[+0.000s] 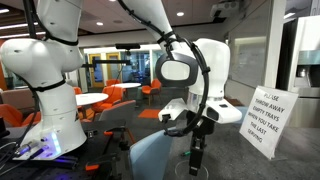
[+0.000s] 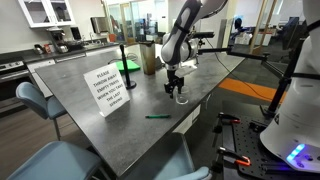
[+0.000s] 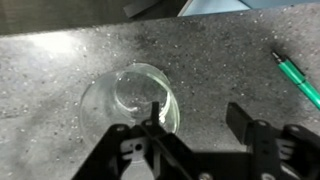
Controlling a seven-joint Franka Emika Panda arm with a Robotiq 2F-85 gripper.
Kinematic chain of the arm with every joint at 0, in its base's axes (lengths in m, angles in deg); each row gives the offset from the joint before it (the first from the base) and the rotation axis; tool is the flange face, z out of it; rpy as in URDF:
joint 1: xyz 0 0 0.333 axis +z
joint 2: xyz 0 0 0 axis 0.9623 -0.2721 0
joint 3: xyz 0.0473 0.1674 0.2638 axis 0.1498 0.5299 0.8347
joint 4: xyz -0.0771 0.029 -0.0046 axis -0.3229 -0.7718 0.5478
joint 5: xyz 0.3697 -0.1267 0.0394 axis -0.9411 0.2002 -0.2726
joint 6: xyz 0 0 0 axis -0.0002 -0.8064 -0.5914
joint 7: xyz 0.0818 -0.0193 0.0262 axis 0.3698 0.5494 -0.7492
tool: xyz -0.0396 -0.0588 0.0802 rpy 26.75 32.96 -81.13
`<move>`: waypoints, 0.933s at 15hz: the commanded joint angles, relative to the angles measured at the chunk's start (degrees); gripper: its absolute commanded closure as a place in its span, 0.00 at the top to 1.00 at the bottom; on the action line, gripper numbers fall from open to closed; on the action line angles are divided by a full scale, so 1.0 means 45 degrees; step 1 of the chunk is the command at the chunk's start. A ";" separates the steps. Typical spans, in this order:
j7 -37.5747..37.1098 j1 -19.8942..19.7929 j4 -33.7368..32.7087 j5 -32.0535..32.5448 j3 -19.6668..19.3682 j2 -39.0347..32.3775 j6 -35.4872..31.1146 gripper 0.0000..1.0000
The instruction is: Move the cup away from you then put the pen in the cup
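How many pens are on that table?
1. The green pen lies flat on the grey table, apart from the clear cup beneath the gripper. The paper sign could hide others.

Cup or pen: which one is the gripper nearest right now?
The cup: the open gripper hangs right at its rim in the wrist view. The pen lies flat on the table, apart from both, off to one side.
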 commanded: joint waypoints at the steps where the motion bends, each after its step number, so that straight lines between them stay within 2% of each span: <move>1: -0.0292 -0.0088 -0.0415 0.0039 0.0096 -0.0245 0.0001 0.42; 6: -0.0487 0.0113 -0.0504 0.0607 -0.0128 -0.0225 -0.0078 0.04; 7: -0.0500 0.0144 -0.0491 0.0709 -0.0149 -0.0188 -0.0102 0.01; 14: -0.0330 0.0453 -0.1052 0.1230 0.0046 0.0274 0.0156 0.01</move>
